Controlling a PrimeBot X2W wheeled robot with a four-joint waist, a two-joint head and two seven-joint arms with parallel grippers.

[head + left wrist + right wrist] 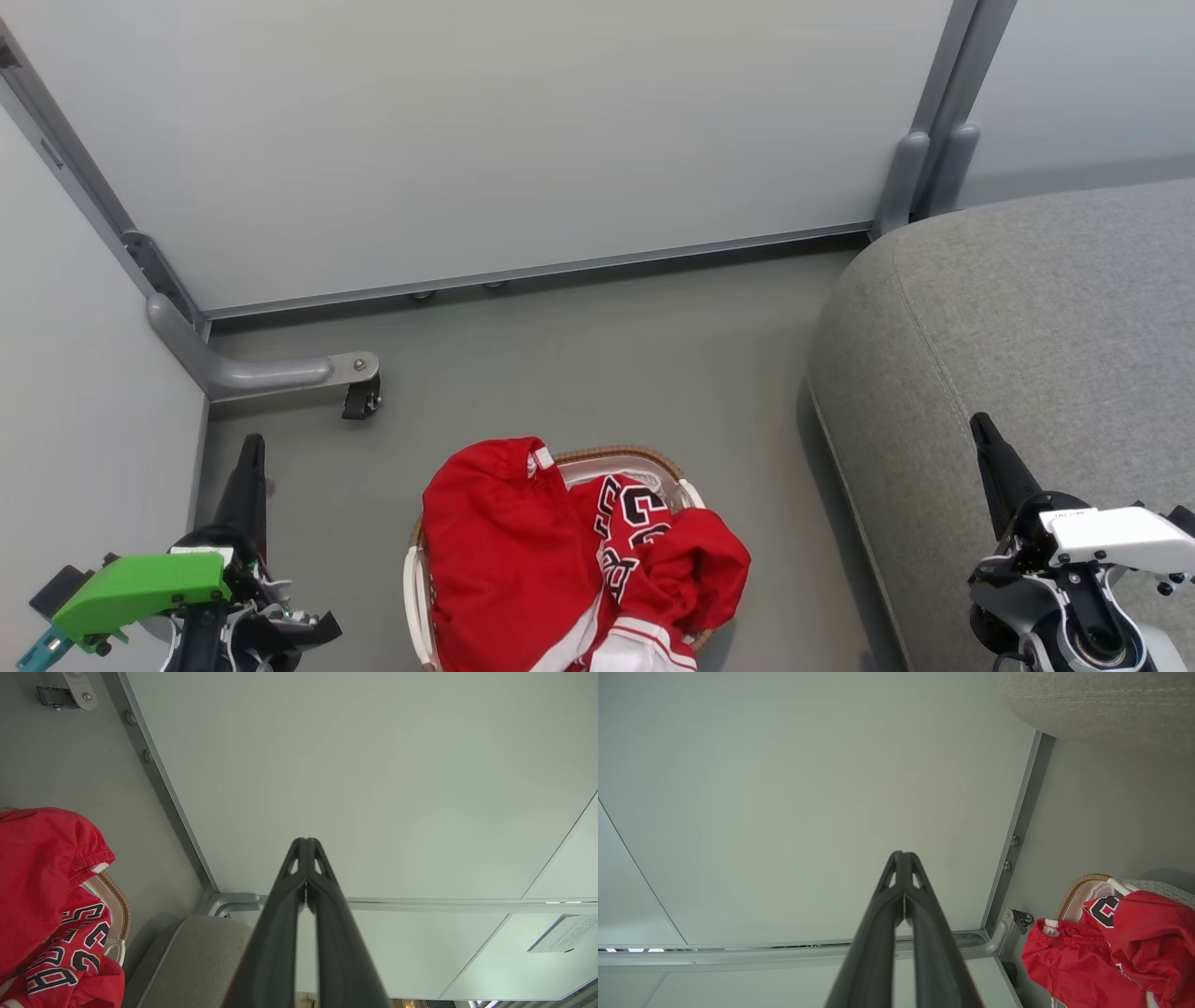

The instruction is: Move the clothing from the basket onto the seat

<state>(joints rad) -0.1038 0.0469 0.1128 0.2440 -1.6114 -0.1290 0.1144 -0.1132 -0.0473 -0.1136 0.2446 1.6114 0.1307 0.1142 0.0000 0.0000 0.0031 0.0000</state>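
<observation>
Head view looks down on the basket [644, 459], which stands on the grey floor [607, 373] low in the middle. The clothing [523, 560] is heaped in it, and red fabric spills over the brown woven rim at the far left and on the right (dark letters outlined in white face up near the middle). The seat [1027, 327] takes the right side, its rounded corner toward the partition, and a strip of floor lies between it and the basket.

The left pincer [252, 448] sits at the lower left, well apart from the basket, its fingers pressed together on nothing. The right pincer [982, 427] shows against the seat, likewise closed and empty.

Beyond the left pincer a grey metal foot [271, 371] with a small black caster [361, 399] juts from the corner of the pale partition panels [513, 140] onto the floor, apart from the basket. Two grey posts [920, 177] stand at the seat's far corner.
</observation>
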